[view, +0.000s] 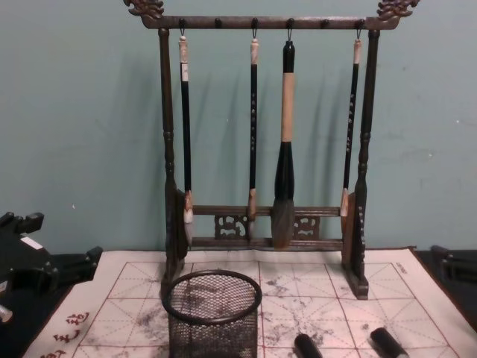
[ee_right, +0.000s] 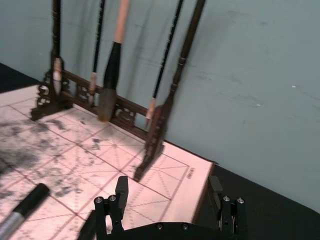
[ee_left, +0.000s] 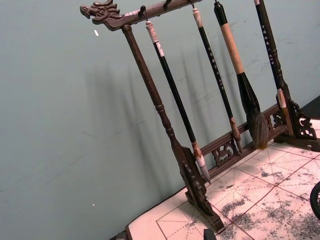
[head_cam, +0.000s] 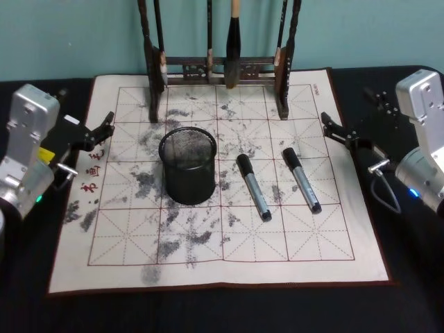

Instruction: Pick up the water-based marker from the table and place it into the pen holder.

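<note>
Two water-based markers with black caps and grey barrels lie on the table's ink-smudged grid mat (head_cam: pixel 229 267): one (head_cam: pixel 253 187) just right of the pen holder, the other (head_cam: pixel 302 180) farther right. The pen holder (head_cam: pixel 187 166), a black wire-mesh cup, stands upright left of centre and looks empty; it also shows in the chest view (view: pixel 212 317). My left gripper (head_cam: pixel 103 129) hovers open at the mat's left edge. At the mat's right edge, my right gripper (head_cam: pixel 330 127) is open with nothing between its fingers (ee_right: pixel 121 189). A marker's cap (ee_right: pixel 25 207) lies ahead of it.
A tall dark wooden brush rack (head_cam: pixel 222 69) with several hanging brushes stands along the mat's back edge, in front of a teal wall. Red characters (head_cam: pixel 90 177) mark the mat's left border. Bare dark tabletop (head_cam: pixel 416 277) surrounds the mat.
</note>
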